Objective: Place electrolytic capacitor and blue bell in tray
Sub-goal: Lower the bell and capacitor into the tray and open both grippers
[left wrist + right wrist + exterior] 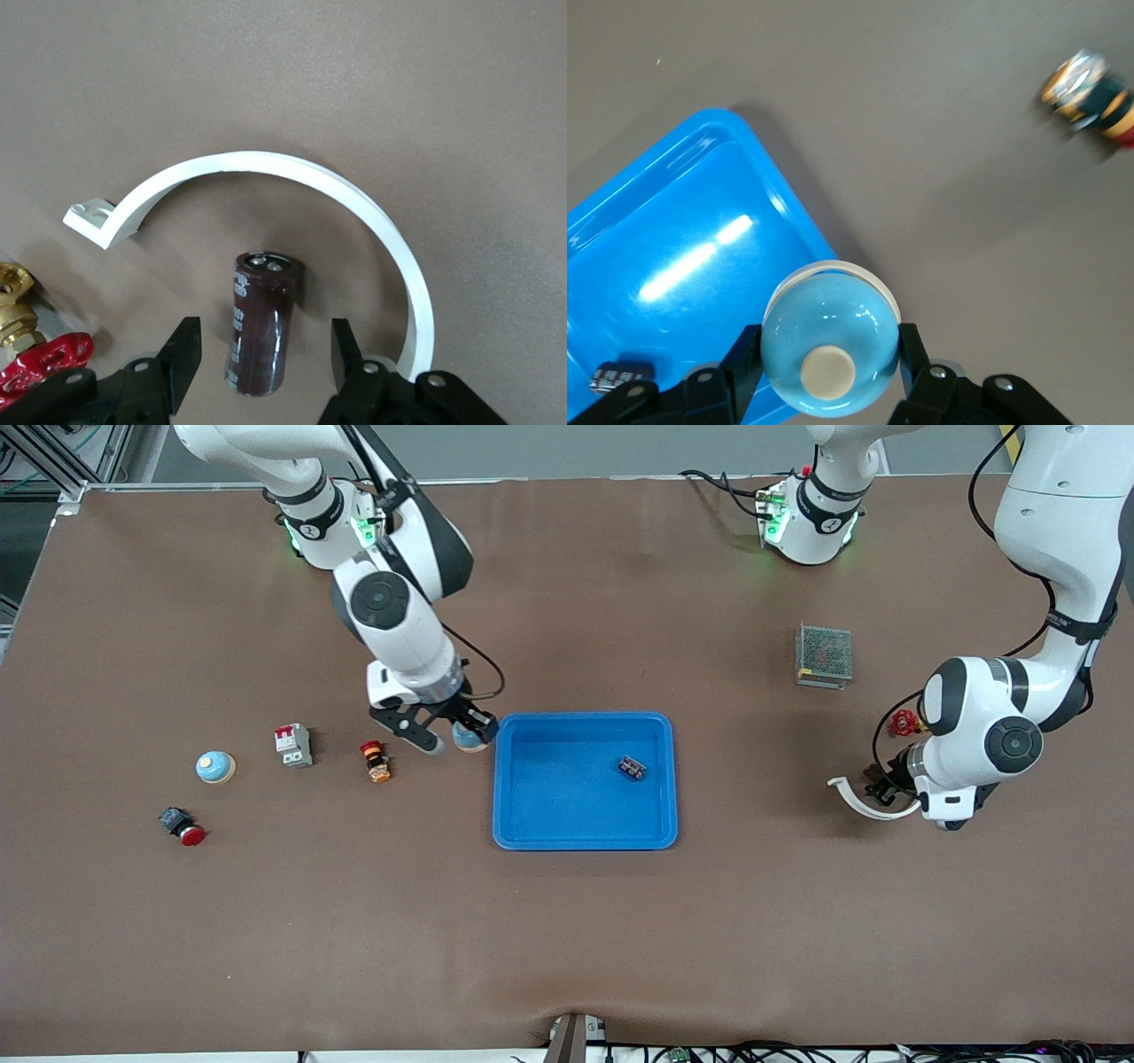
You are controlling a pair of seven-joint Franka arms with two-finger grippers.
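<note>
The electrolytic capacitor (262,319), a dark brown cylinder, lies on the brown table inside the curve of a white clamp (354,204). My left gripper (265,336) is open around it, with a gap between each finger and the cylinder. In the front view the left gripper (879,784) is low at the left arm's end of the table. My right gripper (828,345) is shut on a blue bell (833,319) with a cream button. It holds the blue bell (467,737) over the rim of the blue tray (585,837) at the right arm's end.
A small dark component (632,767) lies in the tray. Toward the right arm's end sit a second blue bell (215,766), a white breaker (293,745), an orange push-button (376,761) and a red-capped button (182,825). A mesh-covered box (824,654) and a red valve (904,722) are near the left arm.
</note>
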